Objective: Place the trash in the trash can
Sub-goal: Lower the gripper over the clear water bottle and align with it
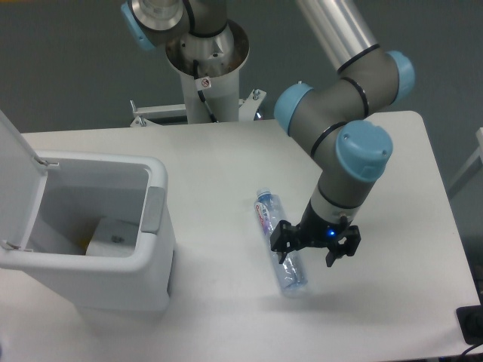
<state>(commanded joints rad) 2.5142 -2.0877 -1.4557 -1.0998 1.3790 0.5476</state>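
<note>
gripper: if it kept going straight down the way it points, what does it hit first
Most likely the bottle: the open gripper hangs over its lower half, one finger beside it. Depth is unclear, so it might reach the table instead.

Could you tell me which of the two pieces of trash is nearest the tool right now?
The clear bottle, lying on the table right beside the tool. The other piece already sits inside the trash can.

A white worktop [226, 162] with rounded corners fills most of the view, set against a dark grey floor [68, 68]. At the lower right corner a small black object [471, 324] pokes in at the frame's edge, too cropped to identify. A pale bar [468, 170] slants along the right edge.
</note>
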